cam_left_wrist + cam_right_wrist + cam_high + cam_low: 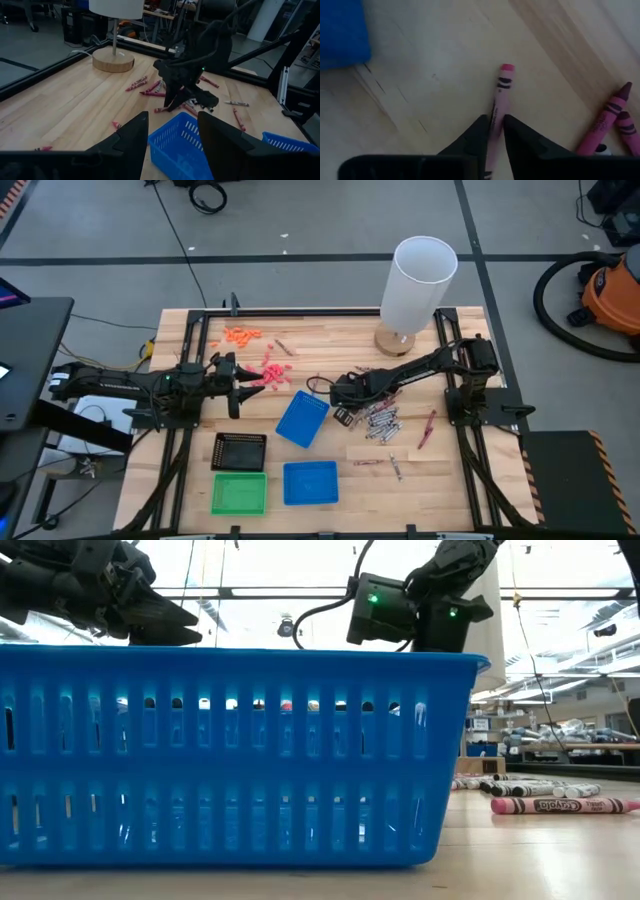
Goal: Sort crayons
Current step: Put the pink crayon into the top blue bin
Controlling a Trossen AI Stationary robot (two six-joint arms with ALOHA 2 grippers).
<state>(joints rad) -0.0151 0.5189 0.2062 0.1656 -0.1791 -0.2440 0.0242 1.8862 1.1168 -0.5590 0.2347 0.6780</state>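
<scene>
Crayons (380,423) lie heaped beside the right gripper (494,131), whose nearly closed fingers pinch one pink crayon (501,97) near its end; it could pivot and slip free.

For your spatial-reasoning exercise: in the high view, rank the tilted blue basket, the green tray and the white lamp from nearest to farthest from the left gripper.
From the left gripper:
1. Tilted blue basket, just beside it, mid-table.
2. Green tray, front edge.
3. White lamp, far right corner.

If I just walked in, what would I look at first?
Probably the big white lamp at the table's far edge, then the pile of crayons near the middle. Right there, the right hand is pinching a pink crayon, beside a tilted blue basket.
</scene>
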